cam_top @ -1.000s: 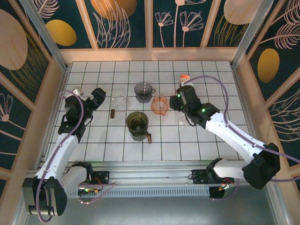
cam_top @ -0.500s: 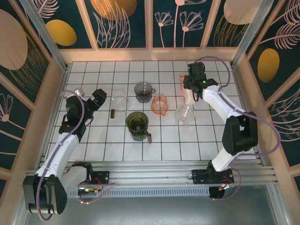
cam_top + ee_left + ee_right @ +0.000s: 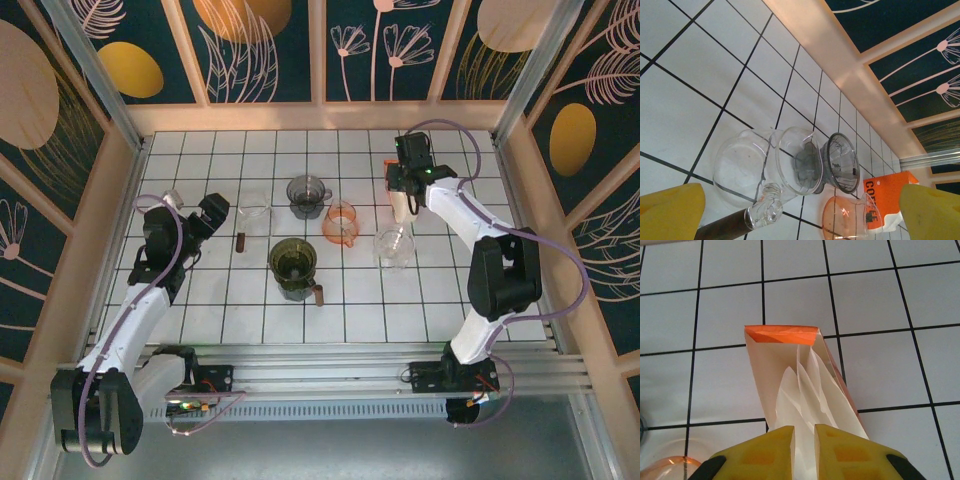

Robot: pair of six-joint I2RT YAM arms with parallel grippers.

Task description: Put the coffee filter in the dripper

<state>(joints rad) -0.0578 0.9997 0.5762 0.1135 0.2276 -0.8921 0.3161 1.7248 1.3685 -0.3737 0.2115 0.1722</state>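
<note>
An orange coffee filter box (image 3: 781, 335) stands open, with white filters fanned out of it. My right gripper (image 3: 804, 445) is at the box mouth, its yellow fingers closing on a coffee filter (image 3: 802, 405). From above, that gripper (image 3: 403, 196) is at the box (image 3: 394, 170) at the back right. A smoke-grey dripper (image 3: 307, 193) stands mid-table, with an orange pitcher (image 3: 341, 222) to its right. My left gripper (image 3: 210, 215) stands open and empty beside a clear glass carafe (image 3: 254, 212); the carafe (image 3: 755, 165) and grey dripper (image 3: 840, 162) lie ahead of it.
A green glass server (image 3: 294, 265) with a brown handle stands near the centre. A clear glass vessel (image 3: 394, 245) sits just in front of the right gripper. Wooden walls (image 3: 320, 115) ring the tiled table.
My right arm has swung from over the clear glass vessel to the filter box at the back, and its fingers are closing on a filter. The left arm has stayed put.
</note>
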